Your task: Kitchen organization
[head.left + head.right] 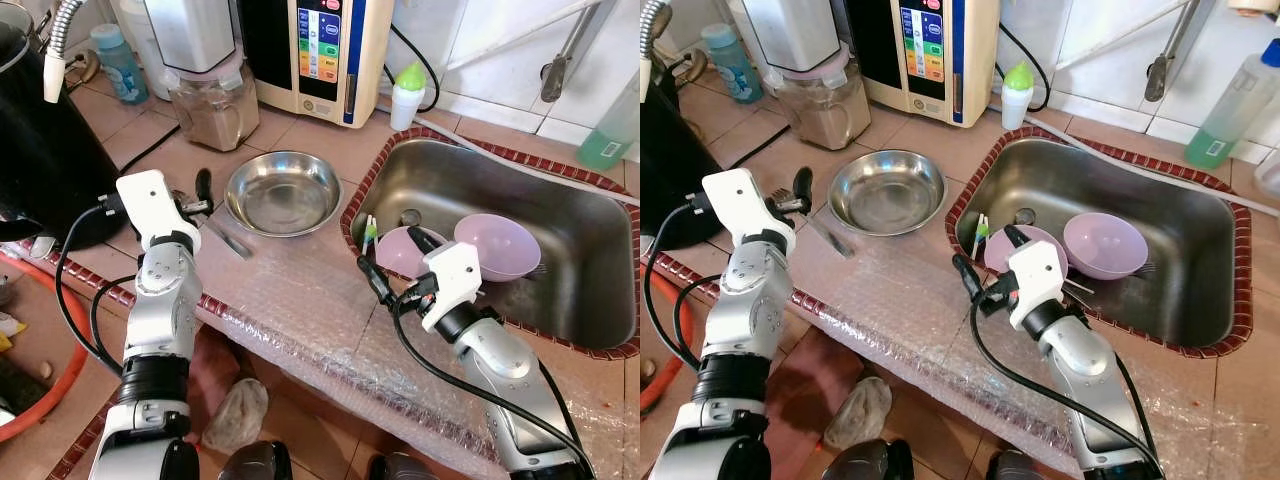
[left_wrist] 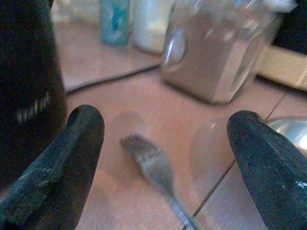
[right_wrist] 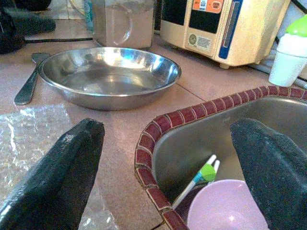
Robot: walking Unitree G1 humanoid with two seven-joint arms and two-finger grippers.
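1. In the left eye view, you are looking down at a tiled counter with a steel sink (image 1: 590, 300) on your right. The left gripper (image 1: 200, 195) is hovering low over a metal fork (image 1: 225, 236), which is lying on the counter just left of a round, shallow stainless steel bowl (image 1: 283, 192). The right gripper (image 1: 392, 262) is hanging over the sink's near-left rim, its fingers spread. Two lilac plastic bowls (image 1: 498, 246) are sitting in the sink, with a green-and-white utensil (image 1: 368, 232) leaning against the sink's left wall. A sheet of bubble wrap (image 1: 290, 300) is covering the near counter.

2. In the right eye view, a beige wall appliance (image 1: 925, 45) and a jar of brown powder (image 1: 825, 105) are standing behind the steel bowl.

3. In the left wrist view, the two black fingers (image 2: 57, 167) are standing wide apart, holding nothing, with the fork's tines lying between them, blurred.

4. In the right wrist view, the fingers (image 3: 53, 177) are parted and empty, one over the bubble wrap and one over the basin.
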